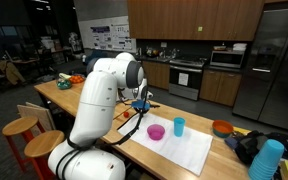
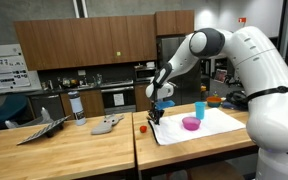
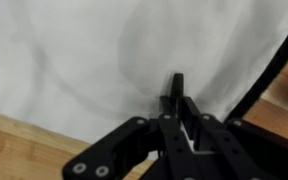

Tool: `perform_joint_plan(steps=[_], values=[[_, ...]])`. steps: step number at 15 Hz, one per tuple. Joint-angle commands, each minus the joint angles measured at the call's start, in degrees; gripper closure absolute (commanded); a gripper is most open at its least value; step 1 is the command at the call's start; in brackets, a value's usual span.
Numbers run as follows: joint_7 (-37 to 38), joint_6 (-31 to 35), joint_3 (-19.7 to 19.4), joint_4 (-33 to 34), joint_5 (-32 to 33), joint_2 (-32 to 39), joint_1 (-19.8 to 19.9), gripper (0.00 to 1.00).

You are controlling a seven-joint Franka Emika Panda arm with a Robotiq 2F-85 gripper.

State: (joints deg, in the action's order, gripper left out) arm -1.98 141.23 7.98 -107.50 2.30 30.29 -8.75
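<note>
mat [image 1: 189, 152], one tool [image 3: 177, 97], one bowl [image 1: 156, 131], one cup [image 1: 179, 126]

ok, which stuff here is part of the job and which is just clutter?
In hand:
- gripper, jaws near together; whether it pinches anything is unclear
- white cloth, right under it

Lying about:
- pink bowl
- blue cup
- small red thing
- orange bowl
- stool
</note>
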Motion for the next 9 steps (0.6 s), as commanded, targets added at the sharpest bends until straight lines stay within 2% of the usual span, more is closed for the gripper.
perform_joint_plan(steps=[1, 4, 5, 9], values=[[-0.62, -0.65, -0.08, -1.05, -0.09, -1.13, -0.19, 0.96], [-0.76, -0.68, -0.06, -1.08, -0.08, -1.31, -0.14, 0.96], [-0.86, -1.96, -0.12, 0.71, -0.01, -1.02, -0.13, 0.96], [-0.64, -0.36, -0.5, 0.01, 1.23, -3.82, -0.7, 0.96]])
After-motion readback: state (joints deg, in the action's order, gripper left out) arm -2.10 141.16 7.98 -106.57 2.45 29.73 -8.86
